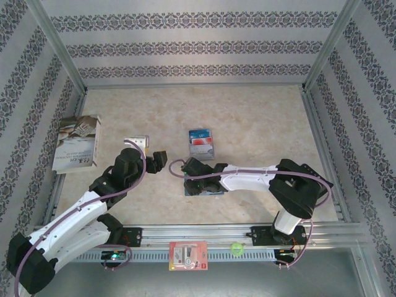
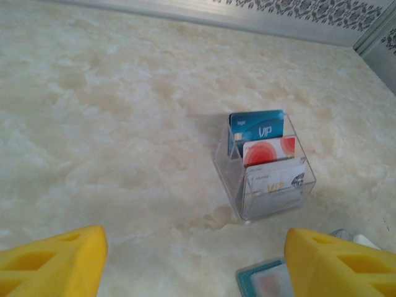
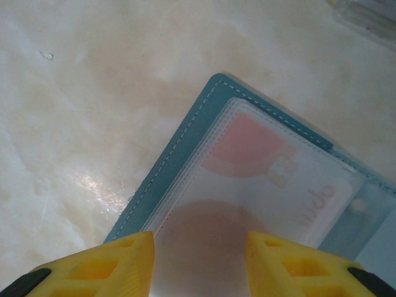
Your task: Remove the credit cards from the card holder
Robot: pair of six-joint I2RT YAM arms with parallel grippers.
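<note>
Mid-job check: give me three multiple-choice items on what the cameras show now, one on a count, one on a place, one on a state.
1. How many cards stand in the clear stand? A one; B three; C five.
2. Where is the right gripper? A over the card holder; B over the clear stand; C folded back at its base.
3. How does the card holder lie? A shut; B open and empty; C open, with a red-and-white card in its pocket.
Key: 1 B, a blue, a red-and-white and a grey card stand in a row; 2 A, the teal holder lies right beneath it; 3 C, the card shows through the clear pocket.
</note>
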